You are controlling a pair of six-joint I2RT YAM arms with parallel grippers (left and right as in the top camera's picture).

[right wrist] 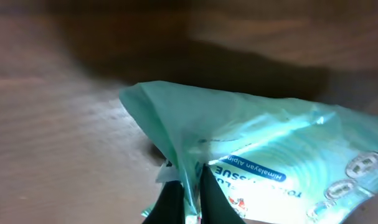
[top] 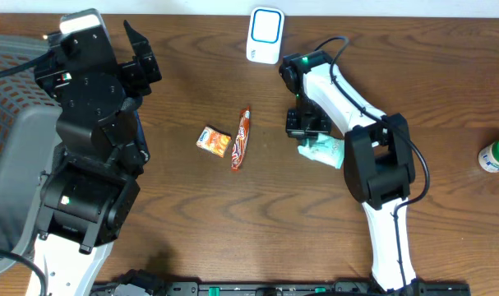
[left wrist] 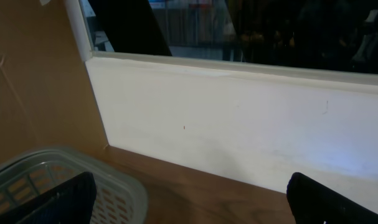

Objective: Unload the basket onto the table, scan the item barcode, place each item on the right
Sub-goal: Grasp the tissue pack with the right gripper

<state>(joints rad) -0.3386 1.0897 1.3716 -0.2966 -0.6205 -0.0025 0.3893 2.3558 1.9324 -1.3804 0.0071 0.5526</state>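
A teal tissue pack (top: pixel 325 151) lies on the wooden table (top: pixel 233 214) right of centre. My right gripper (top: pixel 307 125) is down at its left end. In the right wrist view the pack (right wrist: pixel 282 149) fills the lower right of the frame, and my right gripper (right wrist: pixel 189 173) is shut on a pinched fold of its wrapper. No barcode shows. The white scanner with a blue face (top: pixel 265 34) stands at the back edge. My left gripper (top: pixel 142 59) is raised at the far left and stands open (left wrist: pixel 189 208) with nothing between its fingers.
An orange snack pack (top: pixel 214 141) and a red stick-shaped packet (top: pixel 241 138) lie at the centre. A grey basket (top: pixel 11 156) sits at the left edge; its rim (left wrist: pixel 114 180) also shows under the left gripper. A green-capped bottle (top: pixel 497 154) stands at the right edge.
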